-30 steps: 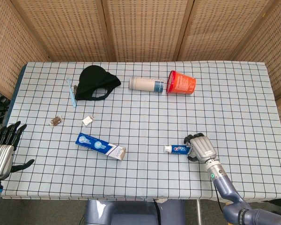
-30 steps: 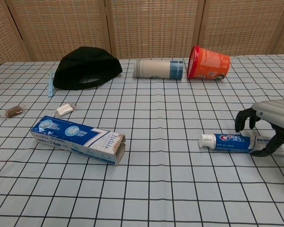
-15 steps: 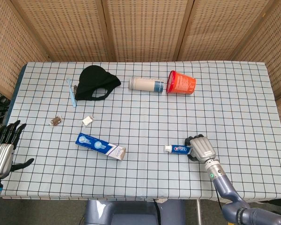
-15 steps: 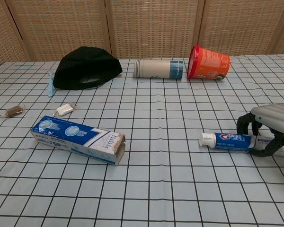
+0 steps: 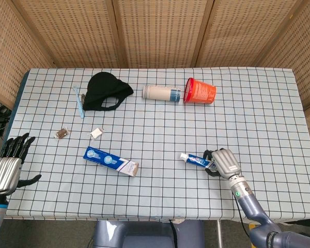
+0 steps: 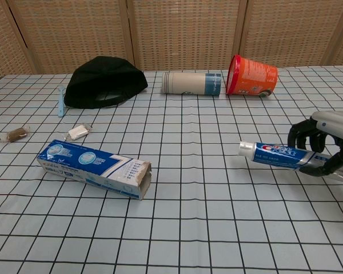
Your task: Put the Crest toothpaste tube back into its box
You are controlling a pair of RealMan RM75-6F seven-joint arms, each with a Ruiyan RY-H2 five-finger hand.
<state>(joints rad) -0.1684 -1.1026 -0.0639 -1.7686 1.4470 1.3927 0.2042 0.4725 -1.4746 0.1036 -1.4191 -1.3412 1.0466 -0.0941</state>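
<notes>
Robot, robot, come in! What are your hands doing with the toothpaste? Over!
Right hand grips toothpaste tube by its tail, cap toward box. Left hand open, off table edge. Box lying flat, open end facing tube. Nothing between them.

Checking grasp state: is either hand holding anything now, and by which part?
The right hand holds the Crest toothpaste tube by its crimped tail end, cap pointing toward the box. The left hand is open, holding nothing.
</notes>
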